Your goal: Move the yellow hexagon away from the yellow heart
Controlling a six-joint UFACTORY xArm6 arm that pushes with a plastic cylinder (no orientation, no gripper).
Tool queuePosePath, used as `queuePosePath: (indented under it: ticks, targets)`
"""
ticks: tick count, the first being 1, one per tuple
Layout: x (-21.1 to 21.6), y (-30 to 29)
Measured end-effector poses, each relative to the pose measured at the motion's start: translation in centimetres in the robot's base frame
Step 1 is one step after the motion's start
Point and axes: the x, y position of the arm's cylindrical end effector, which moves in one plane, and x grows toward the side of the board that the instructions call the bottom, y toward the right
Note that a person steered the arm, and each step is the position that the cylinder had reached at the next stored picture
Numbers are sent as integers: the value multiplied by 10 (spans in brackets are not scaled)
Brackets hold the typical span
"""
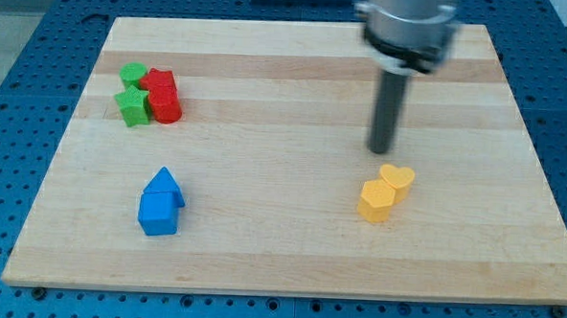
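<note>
The yellow hexagon point(375, 199) lies on the wooden board at the view's lower right. The yellow heart point(398, 178) touches it on its upper right side. My tip point(381, 151) stands just above the heart in the view, slightly to its left, with a small gap to both yellow blocks. The dark rod rises from the tip to the grey arm end at the view's top.
A cluster of two green blocks point(131, 91) and two red blocks point(162, 94) sits at the view's upper left. A blue house-shaped block pair point(161, 203) lies at the lower left. The wooden board point(279, 255) rests on a blue perforated table.
</note>
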Motion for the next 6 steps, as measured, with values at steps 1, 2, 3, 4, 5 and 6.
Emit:
queuePosePath:
  ticks: [1,2,3,4,5,6]
  targets:
    - [32,30]
    - [67,40]
    - [104,30]
    - [97,-19]
    - [66,-58]
    - [46,-103]
